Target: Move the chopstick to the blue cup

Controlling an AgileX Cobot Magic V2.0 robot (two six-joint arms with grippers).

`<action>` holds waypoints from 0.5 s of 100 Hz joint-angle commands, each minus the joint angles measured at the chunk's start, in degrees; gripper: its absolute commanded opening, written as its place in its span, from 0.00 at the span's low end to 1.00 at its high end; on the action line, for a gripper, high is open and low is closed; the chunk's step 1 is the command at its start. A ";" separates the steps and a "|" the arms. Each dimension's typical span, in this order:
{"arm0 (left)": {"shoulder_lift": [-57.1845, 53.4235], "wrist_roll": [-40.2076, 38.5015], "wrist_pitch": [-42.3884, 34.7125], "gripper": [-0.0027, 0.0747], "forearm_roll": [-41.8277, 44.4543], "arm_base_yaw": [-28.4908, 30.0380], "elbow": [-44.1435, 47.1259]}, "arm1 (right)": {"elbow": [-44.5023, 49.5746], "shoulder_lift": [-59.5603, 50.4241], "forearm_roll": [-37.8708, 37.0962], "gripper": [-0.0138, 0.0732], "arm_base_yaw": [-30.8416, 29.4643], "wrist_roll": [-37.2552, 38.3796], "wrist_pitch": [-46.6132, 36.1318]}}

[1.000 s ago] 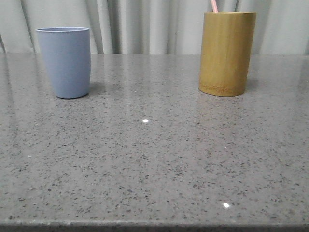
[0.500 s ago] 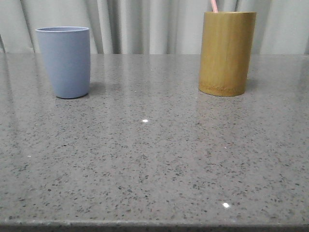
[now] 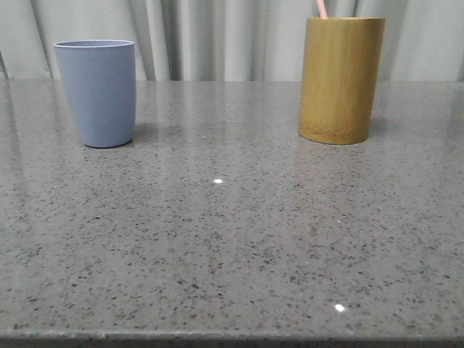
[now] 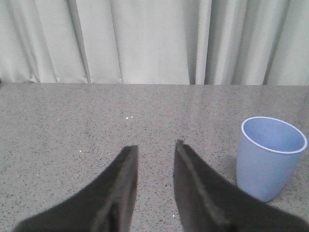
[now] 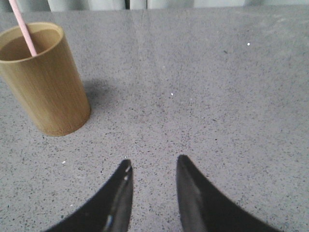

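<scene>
The blue cup stands upright at the back left of the table; it also shows in the left wrist view. A pale pink chopstick sticks out of the tan bamboo holder at the back right; only its top end shows. The right wrist view shows the chopstick leaning on the holder's rim. My left gripper is open and empty. My right gripper is open and empty. Neither gripper shows in the front view.
The grey speckled stone table runs to a front edge at the bottom of the front view. Pale curtains hang behind the table's far edge.
</scene>
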 commanded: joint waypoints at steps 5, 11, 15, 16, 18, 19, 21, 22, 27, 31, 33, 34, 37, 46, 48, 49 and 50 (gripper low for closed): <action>4.72 -0.17 -4.25 0.57 -0.41 0.06 -3.55 | -2.54 3.53 0.00 0.50 -0.19 0.02 -4.44; 5.98 -0.17 -6.07 0.57 -0.41 0.06 -3.55 | -2.54 4.41 0.00 0.50 -0.19 0.02 -4.96; 6.61 -0.17 -6.64 0.55 -0.53 0.06 -3.55 | -2.54 4.93 0.00 0.50 -0.19 0.02 -5.07; 6.89 -0.17 -6.64 0.55 -0.54 0.06 -3.55 | -2.54 5.01 0.00 0.50 -0.19 0.02 -5.12; 7.31 -0.17 -6.73 0.54 -0.96 0.06 -3.55 | -2.54 5.21 0.00 0.50 -0.19 0.02 -5.12; 7.44 -0.17 -6.96 0.54 -1.11 0.06 -3.55 | -2.54 5.29 0.00 0.50 -0.19 0.02 -5.12; 7.88 -0.17 -7.25 0.53 -1.68 0.06 -3.55 | -2.54 5.48 0.00 0.50 -0.19 0.02 -5.12; 8.03 -0.17 -7.53 0.53 -2.19 0.06 -3.55 | -2.54 5.54 0.00 0.50 -0.19 0.02 -5.12; 8.99 -0.17 -8.14 0.51 -4.11 0.06 -3.55 | -2.54 5.72 0.00 0.50 -0.19 0.02 -5.12; 9.76 -0.17 -8.81 0.50 -4.50 0.06 -3.55 | -2.54 5.72 0.00 0.50 -0.19 0.02 -5.12; 10.16 -0.17 -9.14 0.50 -4.50 0.06 -3.55 | -2.54 5.73 0.00 0.50 -0.19 0.02 -5.04; 10.29 -0.17 -9.27 0.50 -4.50 0.06 -3.66 | -2.54 5.73 0.00 0.50 -0.19 0.02 -5.04; 11.04 -0.17 -9.17 0.50 -4.50 0.06 -4.14 | -2.54 5.73 0.00 0.50 -0.19 0.02 -5.26; 13.70 -0.17 -5.93 0.50 -4.50 0.06 -6.93 | -2.54 5.73 0.00 0.50 -0.19 0.02 -6.30; 14.57 -0.17 -4.78 0.50 -4.50 0.06 -7.96 | -2.54 5.73 0.00 0.50 -0.19 0.02 -6.42; 15.17 -0.17 -4.36 0.50 -4.50 -0.06 -8.70 | -2.54 5.73 0.00 0.50 -0.19 0.02 -6.55; 15.47 -0.17 -3.53 0.50 -4.50 -0.06 -9.08 | -2.54 5.73 0.00 0.50 -0.19 0.02 -6.69</action>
